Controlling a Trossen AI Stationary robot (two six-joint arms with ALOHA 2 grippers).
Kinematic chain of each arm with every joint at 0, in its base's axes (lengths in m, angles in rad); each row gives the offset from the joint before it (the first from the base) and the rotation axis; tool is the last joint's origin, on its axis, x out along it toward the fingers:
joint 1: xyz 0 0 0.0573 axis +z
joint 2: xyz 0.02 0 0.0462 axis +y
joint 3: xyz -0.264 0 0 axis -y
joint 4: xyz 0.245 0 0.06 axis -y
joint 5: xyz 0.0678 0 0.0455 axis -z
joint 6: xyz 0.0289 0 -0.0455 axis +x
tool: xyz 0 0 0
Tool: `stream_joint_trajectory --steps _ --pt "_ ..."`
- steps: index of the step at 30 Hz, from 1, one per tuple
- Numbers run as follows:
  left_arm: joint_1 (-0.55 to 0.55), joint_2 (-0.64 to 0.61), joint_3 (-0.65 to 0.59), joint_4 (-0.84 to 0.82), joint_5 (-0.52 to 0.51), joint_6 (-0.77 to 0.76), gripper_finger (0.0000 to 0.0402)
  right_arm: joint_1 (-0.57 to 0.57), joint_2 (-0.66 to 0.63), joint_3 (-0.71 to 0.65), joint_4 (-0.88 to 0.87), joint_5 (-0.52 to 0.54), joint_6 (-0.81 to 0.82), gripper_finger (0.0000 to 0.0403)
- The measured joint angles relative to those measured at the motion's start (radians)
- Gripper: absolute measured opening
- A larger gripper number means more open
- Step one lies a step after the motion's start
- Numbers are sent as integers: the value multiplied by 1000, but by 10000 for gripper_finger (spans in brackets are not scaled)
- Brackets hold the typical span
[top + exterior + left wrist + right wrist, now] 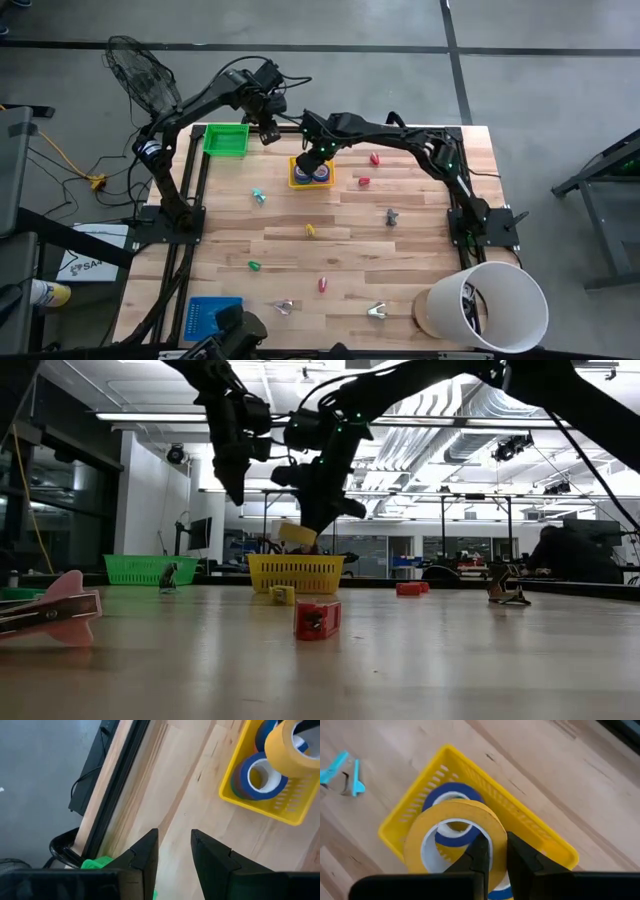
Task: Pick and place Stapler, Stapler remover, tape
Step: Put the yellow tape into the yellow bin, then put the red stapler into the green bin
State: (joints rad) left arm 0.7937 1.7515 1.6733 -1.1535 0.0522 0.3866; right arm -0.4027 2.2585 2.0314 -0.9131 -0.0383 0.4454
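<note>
We see the right gripper (492, 852) pinching the wall of a yellow-orange ring-shaped tape roll (452, 837), which hangs directly above the yellow slotted plastic basket (311, 172) at twelve o'clock on the wooden table (340, 260). The left gripper (174, 852), narrowly parted and empty, waits near, toward ten o'clock of the basket.

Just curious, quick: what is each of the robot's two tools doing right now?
Left tool: open a little, empty, raised beside the green basket.
Right tool: shut on the yellow tape roll, over the yellow basket.
</note>
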Motion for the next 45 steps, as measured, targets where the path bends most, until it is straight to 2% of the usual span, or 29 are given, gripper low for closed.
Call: stream_joint_trajectory --steps 7,14,20,28,33,45 --pt "-2 0 0 0 -16 0 113 0 2 -6 -5 9 7 33" --pt "-2 0 0 -1 -95 -6 113 -1 2 -6 -3 21 22 33" --pt "-2 0 0 -1 -308 -68 113 8 24 -6 -2 16 27 33" --pt "-2 0 0 -1 -455 -103 113 12 45 -6 -3 7 28 33" --pt "-1 0 0 -1 -463 -104 113 12 45 -6 -5 12 27 50" --pt "-2 0 1 -1 -461 -104 113 12 40 -6 -37 2 24 132"
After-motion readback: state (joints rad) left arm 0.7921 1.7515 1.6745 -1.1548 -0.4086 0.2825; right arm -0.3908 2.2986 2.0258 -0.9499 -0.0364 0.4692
